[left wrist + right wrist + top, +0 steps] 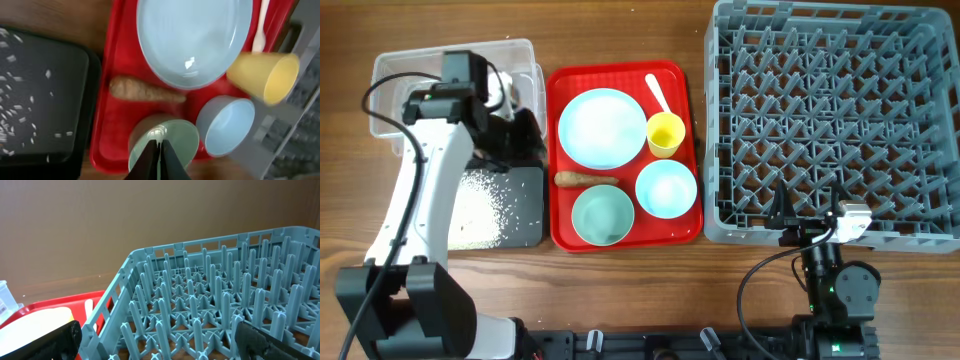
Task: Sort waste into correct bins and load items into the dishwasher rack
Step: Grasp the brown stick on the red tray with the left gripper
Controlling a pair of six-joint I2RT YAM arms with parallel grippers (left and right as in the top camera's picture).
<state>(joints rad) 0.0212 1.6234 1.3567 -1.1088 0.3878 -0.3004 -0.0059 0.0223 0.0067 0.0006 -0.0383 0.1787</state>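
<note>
You're on waste sorting: left gripper (158, 152) pressed together, empty, right gripper (157, 330) spread wide. Next you'd open left near the carrot-like stick (145, 91)

- Left arm (420, 200): long white shell, black joints at both ends, black rounded housing at the base.
- Left cable (366, 102): thin, black, loops off the arm's upper end and runs along the white link.
- Left gripper (159, 145): dark, near-black fingers tapering to narrow tips.
- Right arm (840, 285): mostly black w/ round motor housings, small white/silver block near the top, tiny green light low down.
- Right cable (741, 290): black, curves out beside the base.
- Right gripper (157, 327): matte black fingers, rounded edges.
</note>
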